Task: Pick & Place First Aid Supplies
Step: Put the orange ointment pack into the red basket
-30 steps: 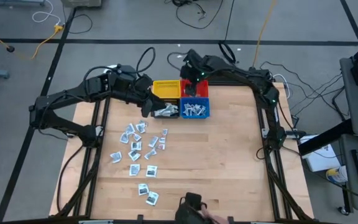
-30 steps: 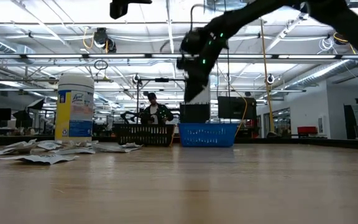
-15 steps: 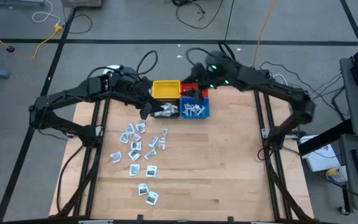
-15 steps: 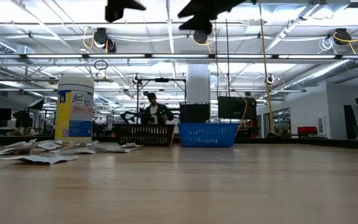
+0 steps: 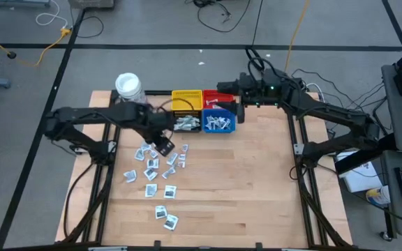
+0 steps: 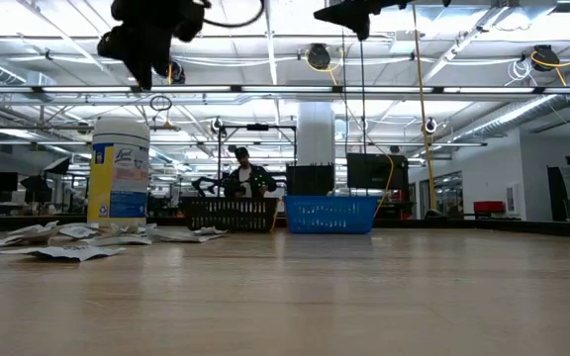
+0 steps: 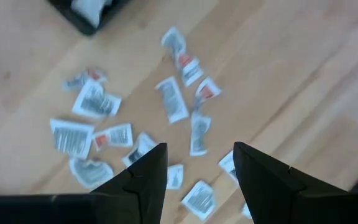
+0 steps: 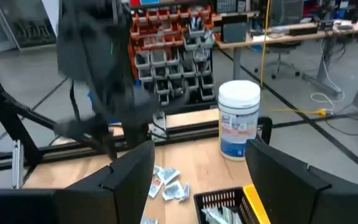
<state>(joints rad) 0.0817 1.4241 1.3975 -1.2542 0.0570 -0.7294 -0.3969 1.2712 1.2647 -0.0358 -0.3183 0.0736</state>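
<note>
First aid supplies (image 5: 155, 167) lie scattered as small white packets across the left-centre of the worktop (image 5: 257, 188), in a loose trail running down toward its lower edge, with more heaped in the black bin (image 5: 185, 124) and the blue bin (image 5: 219, 124) at upper centre. Behind these stand the yellow bin (image 5: 186, 100) and red bin (image 5: 218, 101), all four packed tightly together. A white-lidded jar (image 5: 128, 86) stands by the upper left corner of the worktop. The left tool (image 5: 165, 148) hangs above the upper end of the scatter, fingers parted and empty (its wrist view shows packets between the two fingers, well below). The right tool (image 5: 227, 86) is raised over the back edge beside the red bin, spread wide, holding nothing. The whole right half and lower right of the worktop lie bare
</note>
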